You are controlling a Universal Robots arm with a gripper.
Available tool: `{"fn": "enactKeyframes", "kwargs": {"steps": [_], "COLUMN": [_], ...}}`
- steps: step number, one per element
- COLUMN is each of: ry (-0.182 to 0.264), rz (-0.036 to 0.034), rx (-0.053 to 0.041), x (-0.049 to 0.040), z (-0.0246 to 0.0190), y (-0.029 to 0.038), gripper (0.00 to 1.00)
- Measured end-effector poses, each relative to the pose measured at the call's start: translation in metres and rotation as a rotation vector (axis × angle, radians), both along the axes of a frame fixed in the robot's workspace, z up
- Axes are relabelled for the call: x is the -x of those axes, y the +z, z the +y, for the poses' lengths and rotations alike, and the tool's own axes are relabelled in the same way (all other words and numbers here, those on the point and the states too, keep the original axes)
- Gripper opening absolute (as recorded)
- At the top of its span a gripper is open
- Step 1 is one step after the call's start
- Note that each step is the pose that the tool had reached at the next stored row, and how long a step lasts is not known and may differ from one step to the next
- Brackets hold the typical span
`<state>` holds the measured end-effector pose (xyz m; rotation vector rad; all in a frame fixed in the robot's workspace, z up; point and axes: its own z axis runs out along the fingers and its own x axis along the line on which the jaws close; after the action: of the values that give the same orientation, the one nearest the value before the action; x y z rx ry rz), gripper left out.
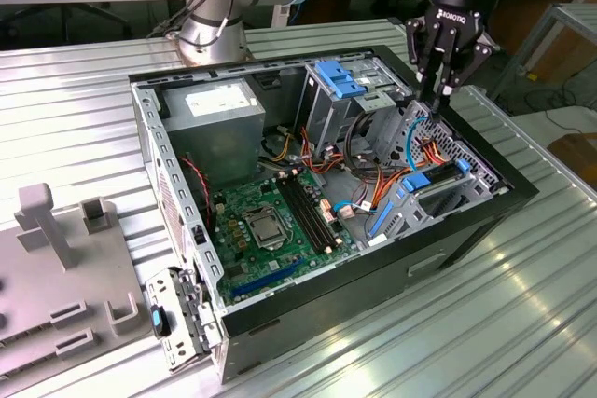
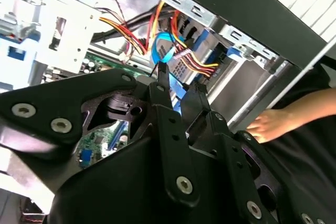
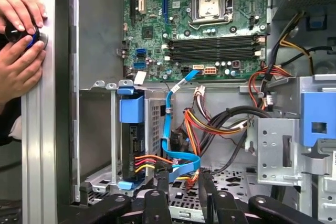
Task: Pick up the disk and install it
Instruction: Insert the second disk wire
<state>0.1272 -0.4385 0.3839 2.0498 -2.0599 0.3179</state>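
Observation:
The disk, a dark slab with blue rails, stands in the lower drive cage of the open computer case. Coloured wires and a blue cable run to its end. In the exterior view the disk lies in the cage at the case's right end. My gripper hangs just above that end of the case, pointing down. In both wrist views its black fingers stand a narrow gap apart with nothing between them. The gripper is beside the disk, over the cable bundle, not touching it. The second wrist view looks past the gripper at the same cables.
A person's hands rest on the table rail beside the case, on a dark knob. A blue latch tops the upper drive cage. The motherboard covers part of the case floor. A grey fixture plate sits at the exterior view's left.

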Motion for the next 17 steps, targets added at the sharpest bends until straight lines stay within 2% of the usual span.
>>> {"fn": "enactKeyframes", "kwargs": {"steps": [3, 5, 6, 10, 12, 17], "ry": [0.000, 0.000, 0.000, 0.000, 0.000, 0.000], "rz": [0.0000, 0.0000, 0.0000, -0.0001, -0.0001, -0.0002], "rx": [0.0254, 0.0496, 0.0587, 0.0631, 0.0683, 0.0685], "x": [0.0000, 0.0000, 0.0000, 0.0000, 0.0000, 0.0000], "z": [0.0000, 0.0000, 0.0001, 0.0014, 0.0015, 0.0015], "y": [-0.0011, -0.0026, -0.0044, -0.0097, -0.0103, -0.0104], "gripper": [0.36, 0.36, 0.36, 0.36, 0.36, 0.36]}}
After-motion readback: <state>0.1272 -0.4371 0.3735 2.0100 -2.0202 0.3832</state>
